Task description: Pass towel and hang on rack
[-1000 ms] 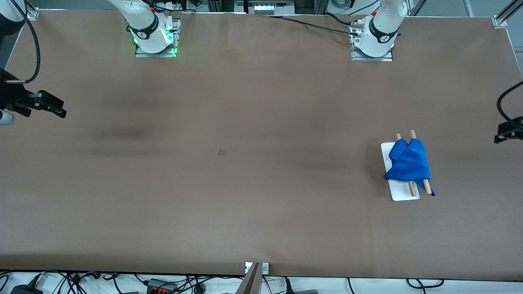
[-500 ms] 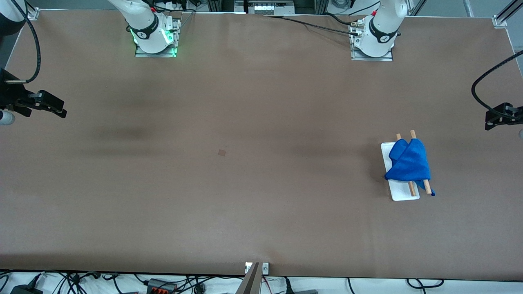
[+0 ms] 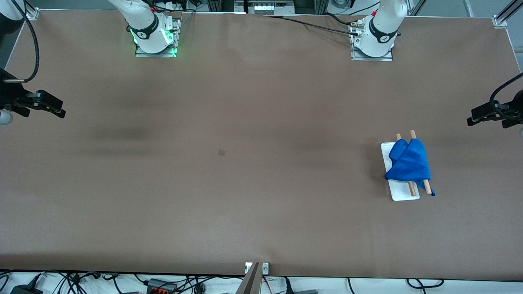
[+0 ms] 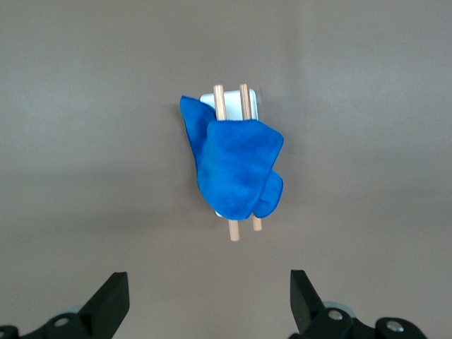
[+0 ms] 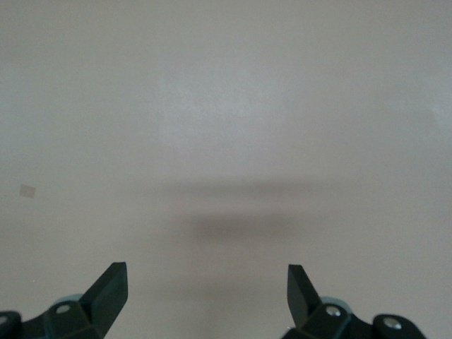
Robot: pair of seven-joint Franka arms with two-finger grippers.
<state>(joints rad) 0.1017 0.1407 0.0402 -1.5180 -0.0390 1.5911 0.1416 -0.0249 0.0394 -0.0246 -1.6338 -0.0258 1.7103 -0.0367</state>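
While draped: soft blue towel (image 3: 407, 164) over rack (image 3: 402, 195), wooden rods.
Left hand (image 4: 209, 302): wide, empty.
Right hand (image 5: 206, 295): wide, empty.

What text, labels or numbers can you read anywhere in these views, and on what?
None is readable.
Towel, rack: no print.
Arm bases: a small round mark on each black collar, too small to read.
Small square tag on the table: blank, or too small to tell.

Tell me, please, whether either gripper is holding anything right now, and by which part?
Nothing is held. The left gripper and right gripper are both open and empty; the towel lies draped over the rack.
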